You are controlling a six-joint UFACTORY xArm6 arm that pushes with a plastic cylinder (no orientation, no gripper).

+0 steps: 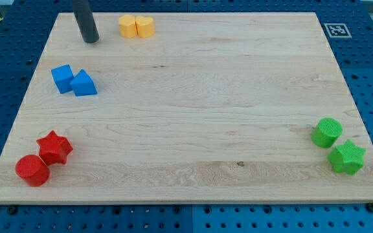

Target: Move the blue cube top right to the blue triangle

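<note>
So the wooden board (193,110) was mostly bare, with blocks only round its edges. At the far left the blue cube (61,78) sat touching the blue triangle (83,84) on its right, so the job looked barely begun. My tip (91,40) held nothing, just a bare rod, parked farther back and apart from both. Next I'd reckon it had to get left of the cube and nudge it around, without bumping the triangle.
</note>
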